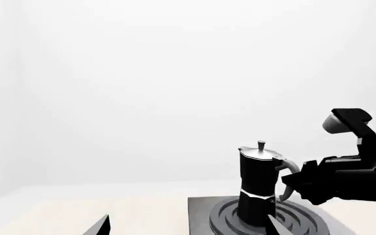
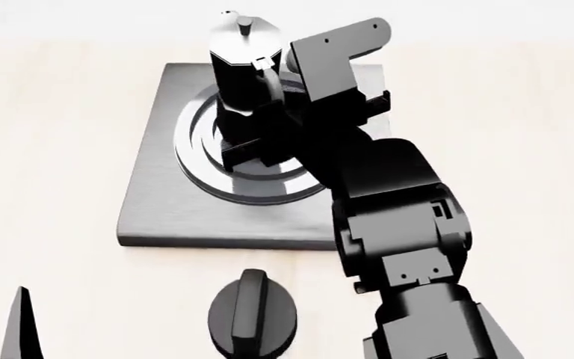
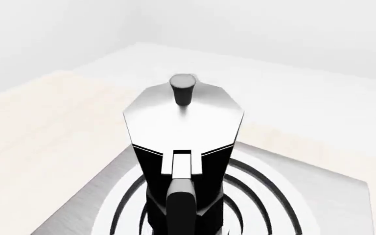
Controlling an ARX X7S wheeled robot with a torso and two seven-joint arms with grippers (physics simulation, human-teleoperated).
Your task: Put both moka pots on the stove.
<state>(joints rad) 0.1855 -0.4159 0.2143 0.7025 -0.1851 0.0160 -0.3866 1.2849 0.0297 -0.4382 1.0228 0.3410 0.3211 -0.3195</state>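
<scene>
We have one tall glossy black faceted moka pot (image 2: 242,75) upright on the grey metal stove (image 2: 158,202) rings; right gripper (image 1: 286,188) at its handle, jaws' state unclear. Left gripper (image 2: 18,329) at 7 o'clock, jaws unreadable. Next: release, fetch second pot, which is out of view.

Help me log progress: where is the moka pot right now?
In the head view the moka pot stands upright on the stove's rings, far-centre, with the right hand at its handle.

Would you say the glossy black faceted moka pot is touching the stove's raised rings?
Touching: in the left wrist view the moka pot stands upright, its base on the stove rings.
</scene>
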